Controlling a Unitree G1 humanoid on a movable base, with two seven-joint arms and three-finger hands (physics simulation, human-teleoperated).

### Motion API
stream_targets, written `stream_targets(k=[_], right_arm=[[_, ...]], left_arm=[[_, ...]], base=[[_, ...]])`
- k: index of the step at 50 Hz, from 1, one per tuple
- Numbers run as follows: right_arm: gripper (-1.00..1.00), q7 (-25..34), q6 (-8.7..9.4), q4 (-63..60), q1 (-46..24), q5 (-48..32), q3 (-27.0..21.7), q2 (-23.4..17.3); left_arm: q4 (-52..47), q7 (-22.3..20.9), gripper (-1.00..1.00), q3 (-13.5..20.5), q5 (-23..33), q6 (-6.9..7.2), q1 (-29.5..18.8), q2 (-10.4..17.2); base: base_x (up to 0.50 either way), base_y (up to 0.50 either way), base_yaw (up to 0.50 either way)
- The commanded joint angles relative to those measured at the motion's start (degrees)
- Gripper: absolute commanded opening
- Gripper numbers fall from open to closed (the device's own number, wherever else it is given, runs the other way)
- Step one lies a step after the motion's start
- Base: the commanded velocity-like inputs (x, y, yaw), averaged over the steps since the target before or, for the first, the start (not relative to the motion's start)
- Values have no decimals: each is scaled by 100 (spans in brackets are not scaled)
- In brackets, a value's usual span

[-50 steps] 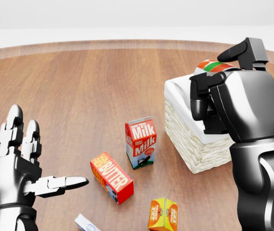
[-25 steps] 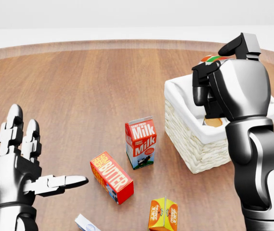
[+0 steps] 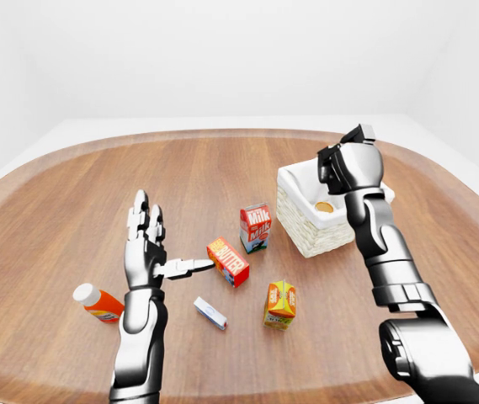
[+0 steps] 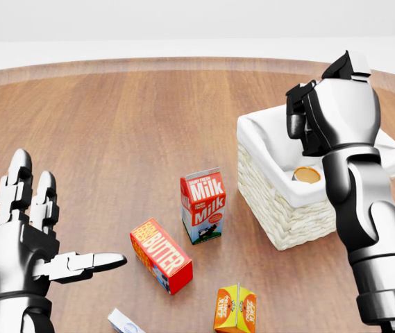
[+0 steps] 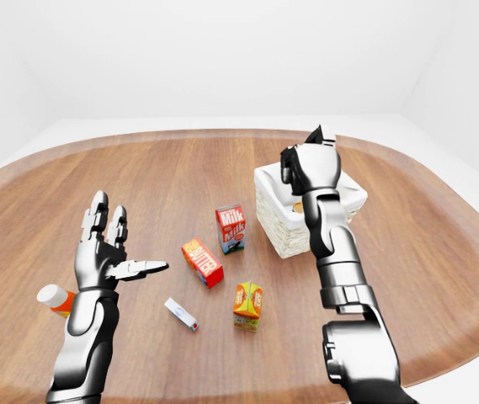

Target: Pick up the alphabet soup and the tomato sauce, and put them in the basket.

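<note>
- A can (image 4: 307, 175) shows only as a round orange-tan top with a pale rim, low inside the basket (image 4: 273, 187) at the right of the head view. Its label is hidden by the basket wall, so whether it is the alphabet soup or the tomato sauce cannot be told.
- The basket is a pale woven box with a white cloth lining, on the wooden table (image 4: 128, 125).
- The right hand (image 4: 332, 111) hangs above the basket's upper right part. The can lies below it and a little to its left in the head view, apart from it. The dark fingers (image 4: 296, 118) curl inward; nothing shows between them, but the back of the hand hides most of the palm, so I cannot tell whether it is clenched or slack.
- The left hand (image 4: 34, 239) is at the lower left of the head view, well apart from the basket. It is spread wide and empty: two fingers point up and the thumb points right.
- A milk carton (image 4: 203, 205) stands upright just left of the basket.
- A butter box (image 4: 160, 255) lies tilted, below and left of the carton.
- A small orange carton (image 4: 234, 309) sits at the bottom edge.
- In the left-eye view, a flat white packet (image 3: 210, 312) lies below the butter box, and an orange bottle with a white cap (image 3: 98, 303) lies on its side at the lower left, beside the left forearm.
</note>
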Motion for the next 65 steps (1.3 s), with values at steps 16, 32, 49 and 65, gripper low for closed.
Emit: stream_targets(k=[16,32,49,65], right_arm=[[-100,-1320,0,2930,-1420,-422,424,-118],[-100,-1612,0,4217,-1977,-401,576,-227],[-100,-1612,188,4501,-2258,-481,658,-123],[-100,-1612,401,4778,-2406,-493,654,65]], left_arm=[[-15,-8,100,13,-15,0,-19,3],[28,-9,100,17,-20,0,-35,4],[28,-9,100,18,-21,0,-35,3],[132,-44,100,23,-41,0,-36,2]], base=[[0,0,0],[0,0,0],[0,0,0],[0,0,0]])
